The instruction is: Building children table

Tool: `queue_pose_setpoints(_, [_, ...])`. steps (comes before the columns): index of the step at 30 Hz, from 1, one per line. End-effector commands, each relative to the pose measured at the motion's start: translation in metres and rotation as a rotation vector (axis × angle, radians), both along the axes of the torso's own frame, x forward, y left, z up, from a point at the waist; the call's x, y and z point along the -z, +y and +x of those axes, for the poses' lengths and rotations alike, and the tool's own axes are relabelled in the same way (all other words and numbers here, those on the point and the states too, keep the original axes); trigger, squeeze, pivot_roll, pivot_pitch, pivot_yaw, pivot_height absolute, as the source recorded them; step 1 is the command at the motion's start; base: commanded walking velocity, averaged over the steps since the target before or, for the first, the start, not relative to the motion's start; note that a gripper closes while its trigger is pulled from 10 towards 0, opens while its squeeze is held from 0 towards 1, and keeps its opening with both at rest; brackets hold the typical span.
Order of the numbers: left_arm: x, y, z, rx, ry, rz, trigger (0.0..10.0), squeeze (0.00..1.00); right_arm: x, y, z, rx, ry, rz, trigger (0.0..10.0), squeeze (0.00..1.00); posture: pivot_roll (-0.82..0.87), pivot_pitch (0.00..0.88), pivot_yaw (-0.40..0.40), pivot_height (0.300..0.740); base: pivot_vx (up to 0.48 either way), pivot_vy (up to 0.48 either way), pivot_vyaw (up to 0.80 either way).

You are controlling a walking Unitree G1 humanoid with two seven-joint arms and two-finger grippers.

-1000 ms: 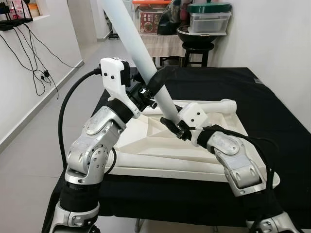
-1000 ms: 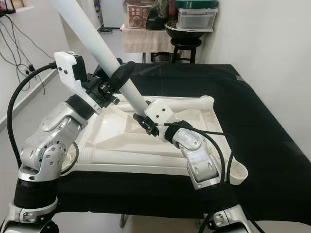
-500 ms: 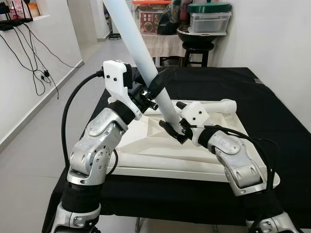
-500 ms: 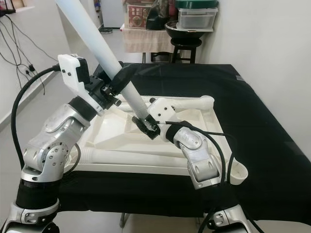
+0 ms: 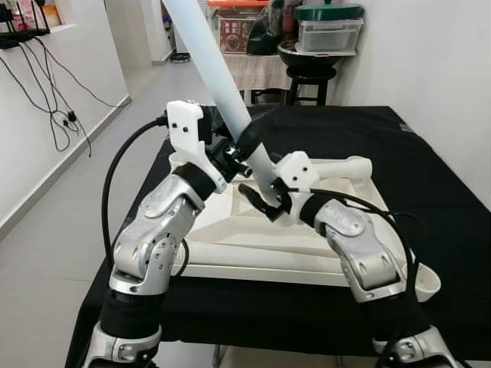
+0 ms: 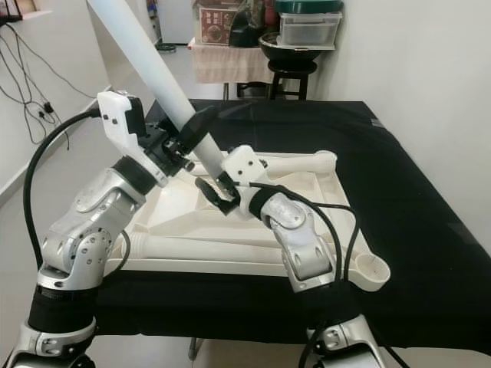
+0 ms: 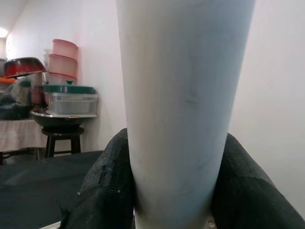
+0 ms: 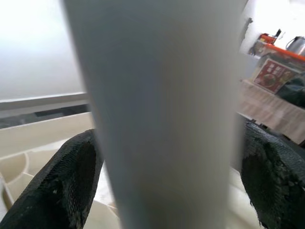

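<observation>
Since a second ago the right gripper (image 5: 265, 201) has slid leftward, only the left gripper clamped on the leg (image 5: 219, 84). It's a smooth white tube, tilted over the upturned tabletop (image 5: 230, 222). Left gripper (image 5: 244, 149) is higher; black cloth (image 5: 430, 169) lies open rightward.
</observation>
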State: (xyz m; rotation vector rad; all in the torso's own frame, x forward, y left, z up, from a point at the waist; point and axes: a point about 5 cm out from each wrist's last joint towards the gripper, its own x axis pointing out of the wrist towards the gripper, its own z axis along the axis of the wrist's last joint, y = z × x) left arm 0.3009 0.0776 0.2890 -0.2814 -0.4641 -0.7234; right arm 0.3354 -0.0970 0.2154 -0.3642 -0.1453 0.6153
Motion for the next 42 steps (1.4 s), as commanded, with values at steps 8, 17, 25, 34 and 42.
queue_pose_setpoints(8, [0.001,0.0,0.0,0.007,-0.01,-0.013,0.0,0.0,0.006,0.027,0.002,0.006,0.021,-0.001,10.0,0.0,-0.1,0.0,0.016,0.74,0.0,0.0,0.0])
queue_pose_setpoints(17, [0.002,-0.002,-0.001,0.012,-0.005,-0.016,0.0,0.0,0.013,0.034,-0.001,0.019,0.039,-0.017,0.0,0.0,-0.1,0.0,0.016,0.74,0.0,0.0,0.0])
queue_pose_setpoints(25, [0.002,-0.004,-0.001,0.017,-0.005,-0.02,0.0,0.0,0.013,0.032,0.001,0.036,0.039,-0.02,0.0,0.0,-0.1,0.0,0.016,0.74,0.0,0.0,0.0])
queue_pose_setpoints(34, [0.002,-0.004,-0.001,0.023,0.0,-0.028,0.0,0.0,0.013,0.031,0.003,0.046,0.04,-0.022,0.0,0.0,-0.1,0.0,0.015,0.74,0.0,0.0,0.0])
queue_pose_setpoints(42, [0.002,-0.004,0.0,0.017,0.006,-0.035,10.0,1.0,0.012,0.025,0.006,0.07,0.039,-0.015,0.0,0.0,-0.1,0.0,0.016,0.74,0.0,0.0,0.0])
